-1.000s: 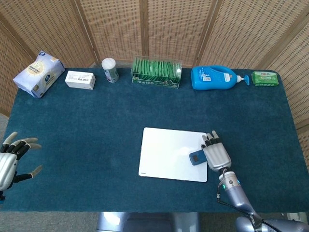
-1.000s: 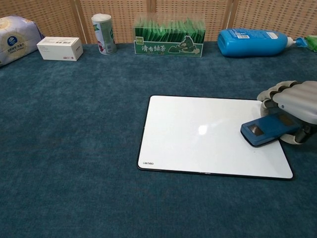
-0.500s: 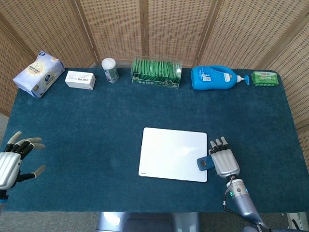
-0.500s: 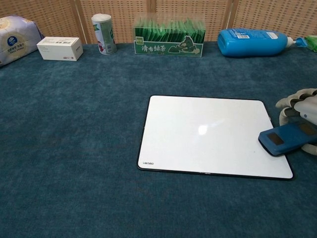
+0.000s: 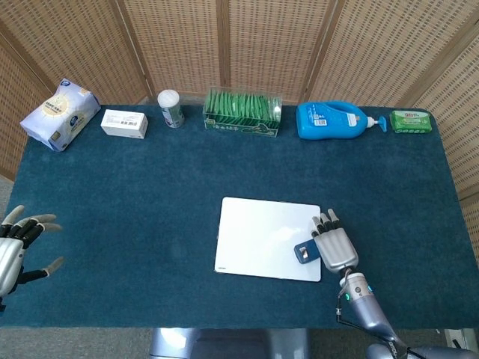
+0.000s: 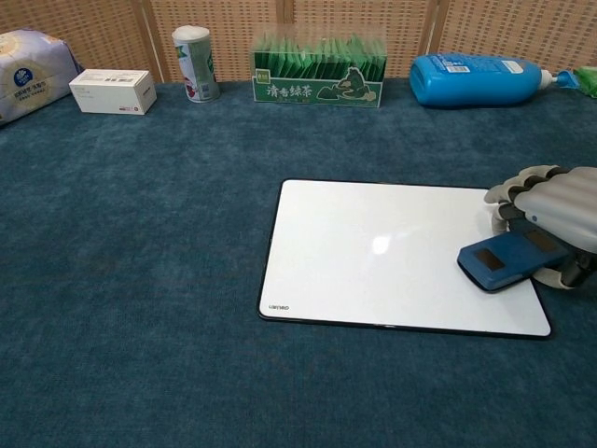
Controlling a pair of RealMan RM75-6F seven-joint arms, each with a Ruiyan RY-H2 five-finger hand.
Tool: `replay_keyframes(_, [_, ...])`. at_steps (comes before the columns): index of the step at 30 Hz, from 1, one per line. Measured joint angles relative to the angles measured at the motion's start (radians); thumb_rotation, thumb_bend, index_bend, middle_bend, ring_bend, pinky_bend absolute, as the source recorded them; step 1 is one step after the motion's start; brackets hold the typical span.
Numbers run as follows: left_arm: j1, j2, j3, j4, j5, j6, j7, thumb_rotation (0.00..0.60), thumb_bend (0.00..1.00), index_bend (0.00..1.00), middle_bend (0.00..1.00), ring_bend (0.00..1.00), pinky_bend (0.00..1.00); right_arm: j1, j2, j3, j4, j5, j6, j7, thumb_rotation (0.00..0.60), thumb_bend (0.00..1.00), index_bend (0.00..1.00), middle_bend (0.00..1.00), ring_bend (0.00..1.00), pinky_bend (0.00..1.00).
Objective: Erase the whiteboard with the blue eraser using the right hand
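The whiteboard [image 5: 270, 238] lies flat on the dark teal table [image 5: 150, 187], a little right of the middle and toward the near edge. It is a white rectangle with rounded corners and a thin dark rim; its surface looks clean, with a small bright glare spot near the centre in the chest view and a tiny logo at its near left corner.

The eraser [image 6: 510, 260] is a flat blue block with two small dark rectangular patches on its top face. It rests on the right part of the whiteboard, close to the right edge and nearer the front, angled so its left end points toward the board's near edge.

The right hand [image 5: 334, 243] grips the eraser from the right, its pale fingers [image 6: 524, 183] curled over the far side of the block. The back of the hand is uppermost, and its wrist leads off toward the near right corner of the table.

The left hand [image 5: 16, 247] hovers at the far left edge of the table, well apart from the board, fingers spread and holding nothing.

Along the far edge stand a white bag [image 5: 60, 113], a small white box [image 5: 124, 123], a white-capped can [image 5: 171, 108], a green tea box [image 5: 242, 113], a blue bottle [image 5: 333, 120] lying on its side and a green packet [image 5: 410, 121].
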Motion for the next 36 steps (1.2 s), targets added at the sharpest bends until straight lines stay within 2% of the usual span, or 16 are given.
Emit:
replay_keyframes(12, [0.017,0.005,0.003,0.018,-0.005,0.019,-0.023,0.600,0.26,0.36,0.28,0.26,0.07,0.053,-0.031,0.035,0.019,0.028,-0.044,-0.039,0.600,0.41,0.72,0.13,0.00,0.00])
replay_keyframes(20, [0.014,0.000,0.002,0.022,-0.002,0.014,-0.025,0.600,0.26,0.36,0.28,0.26,0.07,0.061,-0.027,0.040,0.020,0.039,-0.041,-0.045,0.600,0.41,0.72,0.13,0.00,0.00])
replay_keyframes(36, [-0.004,-0.011,-0.004,0.001,0.005,-0.007,0.003,0.600,0.26,0.36,0.28,0.26,0.07,0.017,0.108,0.037,-0.046,0.045,0.027,0.000,0.600,0.41,0.71,0.13,0.00,0.00])
